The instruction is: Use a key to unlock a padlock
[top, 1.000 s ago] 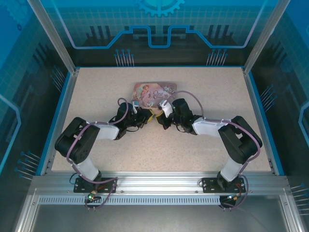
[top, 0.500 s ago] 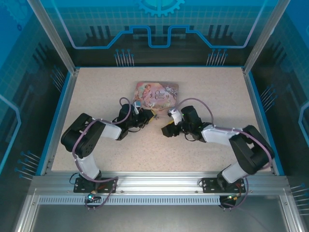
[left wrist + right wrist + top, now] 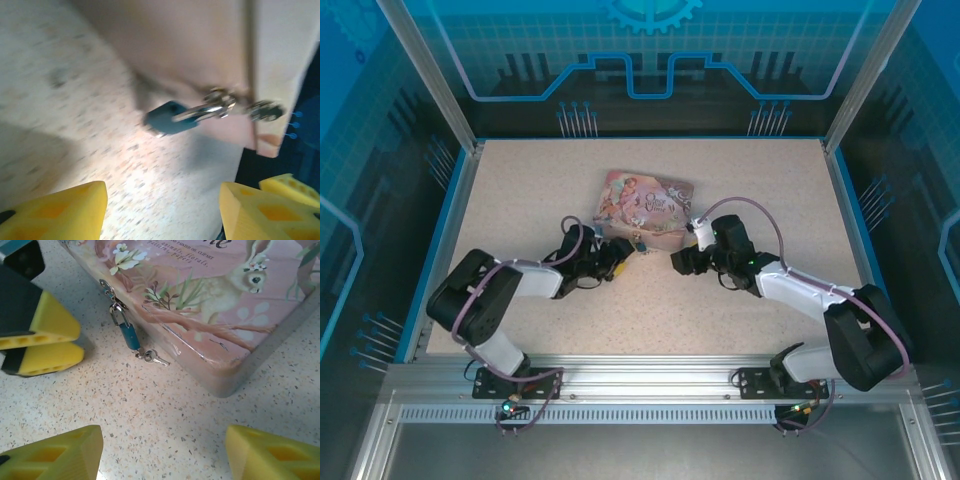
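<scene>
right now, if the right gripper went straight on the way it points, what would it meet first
Most likely the key, lying just before the pink tin's side wall; the padlock hangs just off that line. Depth is unclear.

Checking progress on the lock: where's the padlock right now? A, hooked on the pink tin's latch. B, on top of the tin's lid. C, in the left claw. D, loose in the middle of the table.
A: the padlock has its shackle through the latch of the pink tin.

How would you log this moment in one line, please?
left jaws: open; right jaws: open; padlock: on tin hasp; key: at padlock's base
</scene>
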`<state>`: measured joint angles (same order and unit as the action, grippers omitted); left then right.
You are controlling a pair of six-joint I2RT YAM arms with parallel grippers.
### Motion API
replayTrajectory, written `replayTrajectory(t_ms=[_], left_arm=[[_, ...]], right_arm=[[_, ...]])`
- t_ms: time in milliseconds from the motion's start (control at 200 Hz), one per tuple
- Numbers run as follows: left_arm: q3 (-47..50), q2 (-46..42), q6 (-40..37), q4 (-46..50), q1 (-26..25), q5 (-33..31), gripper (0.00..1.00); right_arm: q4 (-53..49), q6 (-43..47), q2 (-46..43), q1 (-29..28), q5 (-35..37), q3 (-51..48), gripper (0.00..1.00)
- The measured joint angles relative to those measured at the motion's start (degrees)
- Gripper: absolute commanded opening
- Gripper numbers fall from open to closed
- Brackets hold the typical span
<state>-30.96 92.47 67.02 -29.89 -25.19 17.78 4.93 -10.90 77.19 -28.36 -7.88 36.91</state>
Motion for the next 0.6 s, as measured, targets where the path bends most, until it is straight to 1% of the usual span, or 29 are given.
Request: replayTrajectory(t_ms=[90,185,265,305,365,430,500,540,600], left_arm=[[1.0,-5.7,-1.2,7.0,0.0,-1.5,0.65],[1.1,-14.2,-4.7,14.8,1.1,-3.2,0.69],[0.0,-20.9,-8.8,22.0,4.4,-4.4,0.76],[-1.6,-23.3,-11.6,25.9,6.7,-5.2,0.8],[-4.5,-25.5,-14.9,30.3,10.5,-5.8,0.83],[-7.6,-25.9,-17.9,32.6,15.3,-5.3,0.85],[-11.0,-24.0,-20.6,33.6,20.1,-4.1,0.86],[-13.4,-21.2,-22.2,34.0,22.5,-3.0,0.87],[-17.6,-16.0,-23.9,34.1,24.6,-0.9,0.87]], right_arm=[[-0.7,0.3,-0.9,-0.8,1.8,0.0,0.64],[-0.1,0.4,-1.7,-3.3,3.5,-0.5,0.62],[1.5,-0.3,-1.7,-4.8,3.4,-1.7,0.6],[2.3,-1.0,-1.4,-5.3,3.4,-2.3,0.61],[3.7,-1.9,0.2,-6.6,3.5,-2.5,0.63],[6.0,-2.7,2.5,-7.9,3.4,-2.5,0.66],[8.5,-4.0,5.1,-8.2,3.0,-2.5,0.68],[9.2,-4.9,6.4,-7.8,3.0,-2.4,0.7],[9.1,-5.9,7.4,-6.9,3.3,-1.9,0.78]])
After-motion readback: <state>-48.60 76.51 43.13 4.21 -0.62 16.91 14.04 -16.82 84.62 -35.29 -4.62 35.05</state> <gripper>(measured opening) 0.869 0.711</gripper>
